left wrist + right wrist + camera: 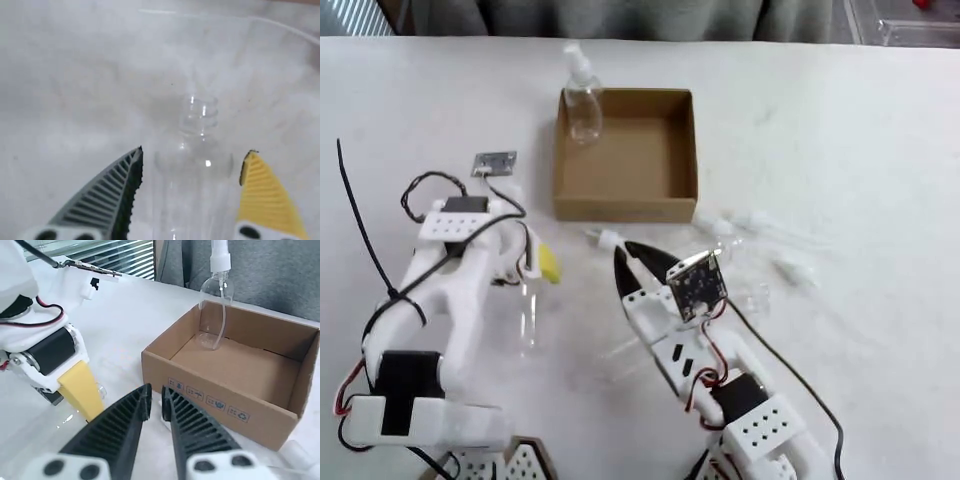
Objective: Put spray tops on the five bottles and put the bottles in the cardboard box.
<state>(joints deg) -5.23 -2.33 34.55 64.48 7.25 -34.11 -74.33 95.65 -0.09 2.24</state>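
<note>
White table (860,140), open room at right. Cardboard box (620,209) holds one capped bottle (583,105) (far-left corner). Left gripper (195,151) spread, straddling uncapped bottle (197,172); right gripper (156,387) nearly closed, empty, near box's front wall.

1 cardboard box (625,207), 1 capped bottle (583,105), several uncapped bottles (197,165), spray tops (605,238) no. unclear.

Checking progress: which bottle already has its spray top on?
The upright bottle in the cardboard box; the bottle at the left gripper has a bare neck.
</note>
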